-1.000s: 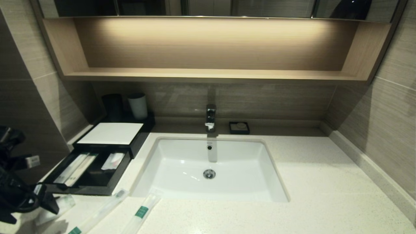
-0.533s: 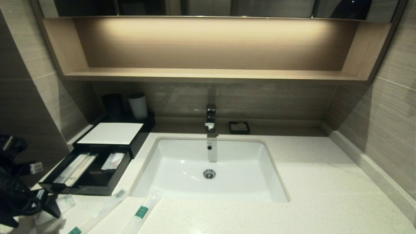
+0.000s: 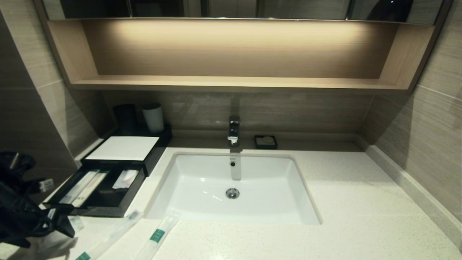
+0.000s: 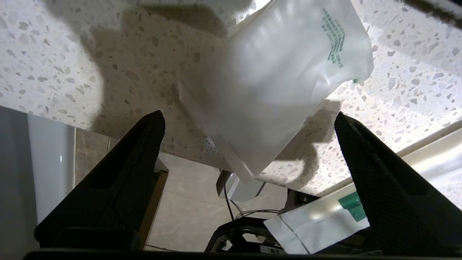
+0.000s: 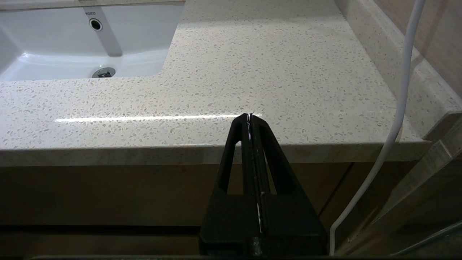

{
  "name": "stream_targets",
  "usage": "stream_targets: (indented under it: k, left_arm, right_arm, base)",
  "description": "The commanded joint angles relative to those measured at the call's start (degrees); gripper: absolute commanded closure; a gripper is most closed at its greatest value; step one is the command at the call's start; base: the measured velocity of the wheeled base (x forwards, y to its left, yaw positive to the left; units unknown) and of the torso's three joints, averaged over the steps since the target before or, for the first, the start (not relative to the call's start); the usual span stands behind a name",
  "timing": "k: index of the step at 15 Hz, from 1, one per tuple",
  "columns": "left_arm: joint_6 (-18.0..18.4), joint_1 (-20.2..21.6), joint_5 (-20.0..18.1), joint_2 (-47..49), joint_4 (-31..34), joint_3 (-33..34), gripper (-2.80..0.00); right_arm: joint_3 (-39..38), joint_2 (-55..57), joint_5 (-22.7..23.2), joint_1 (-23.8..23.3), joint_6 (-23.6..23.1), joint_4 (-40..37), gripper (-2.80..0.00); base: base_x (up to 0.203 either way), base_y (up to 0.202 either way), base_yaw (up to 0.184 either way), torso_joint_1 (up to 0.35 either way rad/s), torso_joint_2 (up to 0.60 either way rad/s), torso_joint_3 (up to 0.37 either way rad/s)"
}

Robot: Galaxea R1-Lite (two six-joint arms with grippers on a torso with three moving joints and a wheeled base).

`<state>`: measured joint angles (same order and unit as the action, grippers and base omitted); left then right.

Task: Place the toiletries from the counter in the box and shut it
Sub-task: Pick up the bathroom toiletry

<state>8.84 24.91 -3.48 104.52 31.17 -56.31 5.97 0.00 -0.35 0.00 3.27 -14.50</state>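
My left gripper (image 3: pixel 63 224) hangs open at the counter's (image 3: pixel 361 202) front left corner. In the left wrist view the left gripper (image 4: pixel 249 115) has its fingers wide apart on either side of a clear pouch (image 4: pixel 281 79) with green print. The pouch lies on the counter with one corner past the edge, and the fingers (image 4: pixel 364 159) do not touch it. Two long toothbrush packets (image 3: pixel 112 234) (image 3: pixel 157 234) with green bands lie by the front edge. The black box (image 3: pixel 122 148) has its drawer (image 3: pixel 97 207) pulled out, with packets inside. The right gripper (image 5: pixel 249 116) is shut and empty, held above counter height before the counter's right front edge.
A white sink (image 3: pixel 288 187) with a faucet (image 3: pixel 234 130) is set in the middle of the counter. A black tumbler (image 3: pixel 125 119) and a white-grey cup (image 3: pixel 153 117) stand behind the box. A small black soap dish (image 3: pixel 265 141) sits by the faucet.
The left arm has come down a little, closer to the pouch. The packets and the box have not moved.
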Motion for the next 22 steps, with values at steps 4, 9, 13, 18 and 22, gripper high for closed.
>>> stream_targets:
  k: [4,9,13,18,22]
  left_arm:
    - [0.95,-0.21,0.01,1.56,-3.26,0.53,0.0]
    - [1.01,-0.44,-0.04,1.65,-3.31,0.67,0.0]
    - [0.96,-1.23,-0.26,-1.14,-3.29,1.13,0.0]
    - [0.18,-3.46,0.27,-13.07,0.09,1.15,0.0]
    - [0.05,-3.72,-0.3,-15.65,-0.33,-2.96,0.0]
  right_arm:
    - [0.0,0.04,-0.09,0.0,-0.02,-0.14,0.0]
    - [0.0,0.09,0.0,0.0,0.01,-0.15,0.0]
    - [0.0,0.09,-0.05,0.0,0.0,-0.09,0.0]
    - [0.0,0.09,-0.02,0.0,-0.02,-0.09,0.0]
    - [0.0,0.0,-0.03,0.0,0.02,-0.09,0.0]
  base:
    - [0.0,0.0,0.0,0.0,0.0,0.0]
    - [0.0,0.0,0.0,0.0,0.0,0.0]
    - [0.0,0.0,0.0,0.0,0.0,0.0]
    - [0.0,0.0,0.0,0.0,0.0,0.0]
    - [0.0,0.0,0.0,0.0,0.0,0.0]
